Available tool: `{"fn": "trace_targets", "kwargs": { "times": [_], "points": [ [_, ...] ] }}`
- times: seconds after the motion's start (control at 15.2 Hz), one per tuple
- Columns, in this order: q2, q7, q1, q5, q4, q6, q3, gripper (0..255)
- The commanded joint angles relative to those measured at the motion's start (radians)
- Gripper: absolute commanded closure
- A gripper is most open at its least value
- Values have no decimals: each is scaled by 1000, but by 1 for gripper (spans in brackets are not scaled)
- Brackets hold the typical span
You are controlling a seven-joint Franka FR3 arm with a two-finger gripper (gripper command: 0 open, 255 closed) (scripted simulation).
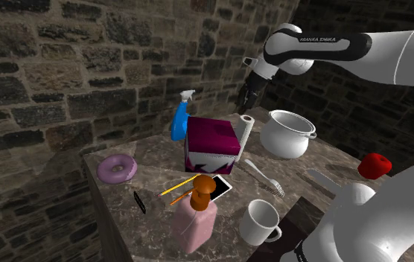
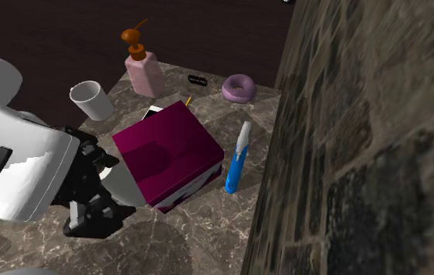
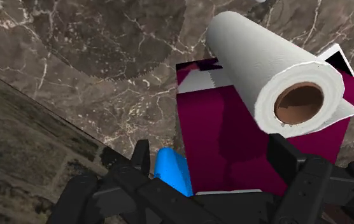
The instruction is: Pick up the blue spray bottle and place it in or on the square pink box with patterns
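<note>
Nearest in the shoulder view stands a pink soap dispenser (image 1: 194, 219), then the magenta box (image 1: 213, 138) with a paper towel roll (image 1: 246, 128) at that view's right, the blue spray bottle (image 1: 181, 119) just beyond (between box and stone wall (image 1: 64, 67)), and the gripper (image 1: 249, 95) hanging above the roll, fingers spread, clasping nothing.

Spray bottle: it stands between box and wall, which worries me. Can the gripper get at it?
Probably yes: the gripper hangs open off to the side of the box, and the bottle beside it is uncovered on top. Box and wall close by may crowd the fingers.
</note>
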Motion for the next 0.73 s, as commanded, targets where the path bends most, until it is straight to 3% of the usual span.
{"fn": "trace_targets", "kwargs": {
  "times": [0.0, 0.33, 0.66],
  "points": [
    [94, -136, 32, 76, 62, 3, -40, 0],
    [327, -430, 58, 273, 246, -58, -79, 0],
    [545, -657, 17, 426, 462, -164, -38, 0]
  ]
}}
